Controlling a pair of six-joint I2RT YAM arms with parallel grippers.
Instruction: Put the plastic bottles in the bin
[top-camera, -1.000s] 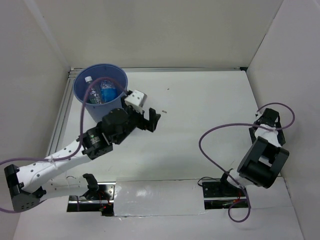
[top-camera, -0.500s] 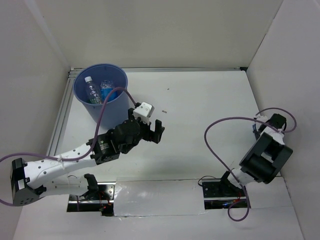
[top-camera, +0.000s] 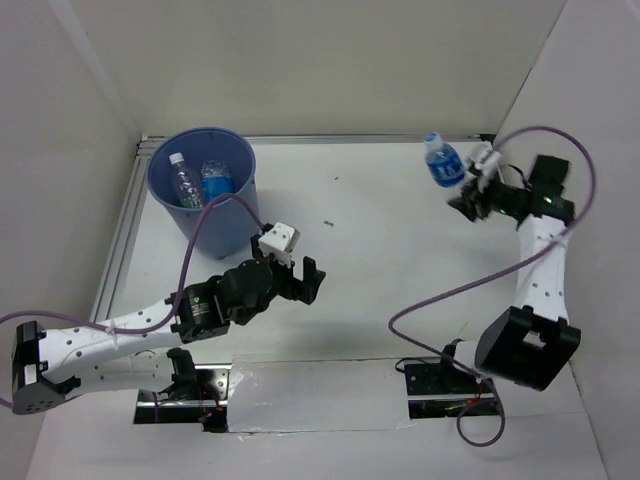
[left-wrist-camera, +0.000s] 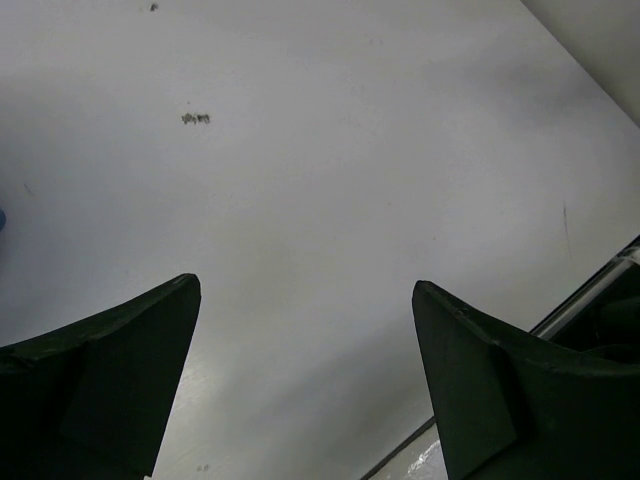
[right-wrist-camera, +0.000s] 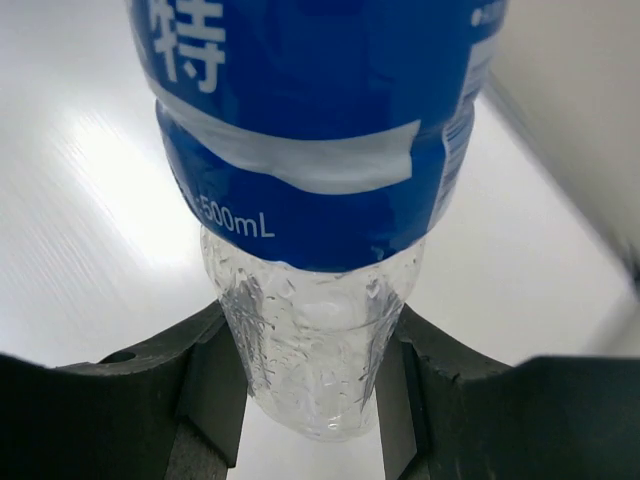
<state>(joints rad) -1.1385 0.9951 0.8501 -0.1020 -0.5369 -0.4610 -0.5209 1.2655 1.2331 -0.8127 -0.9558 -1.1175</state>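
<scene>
Held bottle: a blue-labelled plastic bottle (top-camera: 442, 166) is up off the bench (top-camera: 390, 250) at the far right, near the back corner, clamped in the right tool (top-camera: 462, 192).
Right tool: closed on the bottle's clear lower part, below the label. The wrist view shows a finger pressed against each side.
Long axis: the bottle runs straight out from the tool, base between the fingers and blue cap farthest away, pointing up and left toward the back wall.
Key relation: the bin (top-camera: 230, 212) stands at the far left of the bench, so it lies well apart from the held bottle, leftward across nearly the whole width. The coming move looks like a long carry to the left, cap leading.
Nearer arm: the left arm is much the nearer to the bin, but the right arm has the bottle.
Left tool: the left tool (top-camera: 297, 278) has its fingers spread wide with nothing between them, and it hangs over bare bench just in front of the bin.
Bottle count: three in view — one held, and two in the bin, a clear one with a white cap (top-camera: 184, 183) and a blue-labelled one (top-camera: 216, 182) beside it.
Bin count: one.
Tool count: two.
</scene>
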